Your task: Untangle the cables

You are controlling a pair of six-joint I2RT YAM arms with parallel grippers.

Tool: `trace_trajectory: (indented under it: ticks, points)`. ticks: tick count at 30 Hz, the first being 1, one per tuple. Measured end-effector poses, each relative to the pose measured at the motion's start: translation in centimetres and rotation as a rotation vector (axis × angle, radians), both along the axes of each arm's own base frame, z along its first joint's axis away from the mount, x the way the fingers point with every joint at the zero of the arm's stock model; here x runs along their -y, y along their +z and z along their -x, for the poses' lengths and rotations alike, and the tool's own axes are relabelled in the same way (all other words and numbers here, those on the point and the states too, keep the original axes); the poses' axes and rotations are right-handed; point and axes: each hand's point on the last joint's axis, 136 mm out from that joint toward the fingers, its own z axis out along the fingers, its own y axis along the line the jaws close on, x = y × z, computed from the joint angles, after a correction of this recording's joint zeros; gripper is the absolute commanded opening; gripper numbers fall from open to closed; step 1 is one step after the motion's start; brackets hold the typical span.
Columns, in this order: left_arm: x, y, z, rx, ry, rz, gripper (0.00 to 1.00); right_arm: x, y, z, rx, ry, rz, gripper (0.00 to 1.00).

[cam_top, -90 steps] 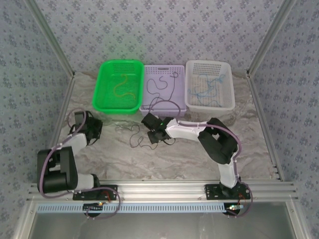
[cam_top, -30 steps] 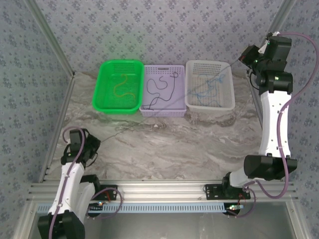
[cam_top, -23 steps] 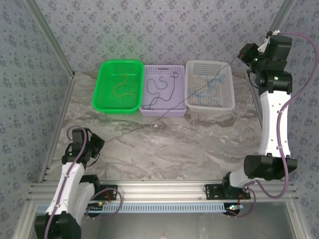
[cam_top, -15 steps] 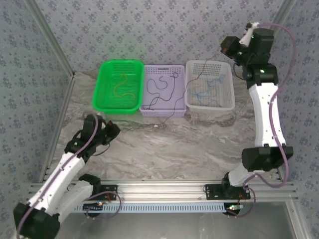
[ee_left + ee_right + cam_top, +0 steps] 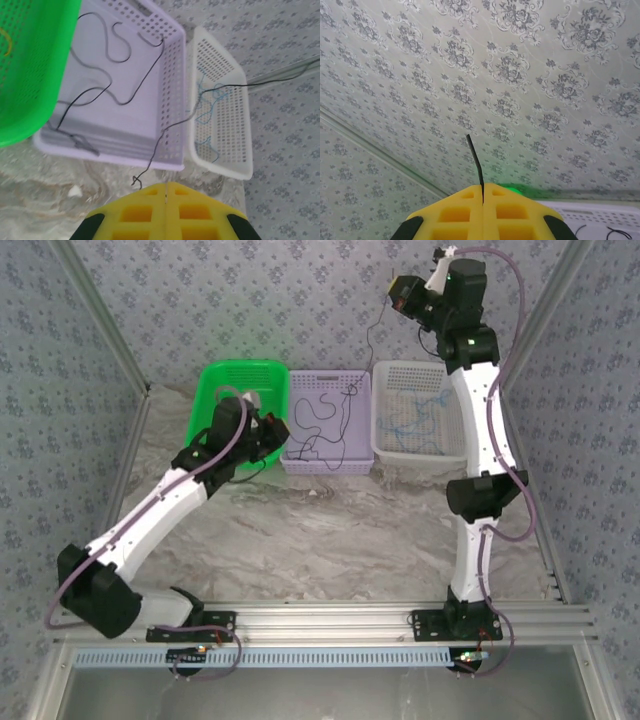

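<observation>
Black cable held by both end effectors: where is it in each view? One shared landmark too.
Top external: black cable hangs from the right end effector, upper right, toward the purple basket.
Left wrist: cable climbs from the left end effector, bottom centre, past the basket's corner to the right edge.
Right wrist: cable stub pokes above the shut right end effector, centre.
Landmark: purple basket; likely its rim bottom right in right wrist.

White arms (image 5: 165, 505) carry black joints and purple cables (image 5: 516, 290) (claws (image 5: 165, 187) yellow).
</observation>
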Motion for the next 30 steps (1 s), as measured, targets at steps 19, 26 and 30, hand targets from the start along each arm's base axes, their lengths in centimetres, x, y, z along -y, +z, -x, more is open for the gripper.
trace_trajectory:
  ticks: [19, 26, 30]
  points:
    - [2.6, -11.7, -7.5, -0.194, -0.036, -0.166, 0.0, -6.0, -17.3, -6.0, -0.3, 0.086, 0.041, 0.0]
    - [3.8, -16.0, -8.2, -0.251, -0.065, -0.227, 0.0, -8.9, -26.5, -7.4, -0.437, 0.143, 0.065, 0.0]
    - [4.3, -16.8, -8.2, -0.258, -0.071, -0.245, 0.1, -9.2, -30.0, -7.4, -0.506, 0.144, 0.08, 0.0]
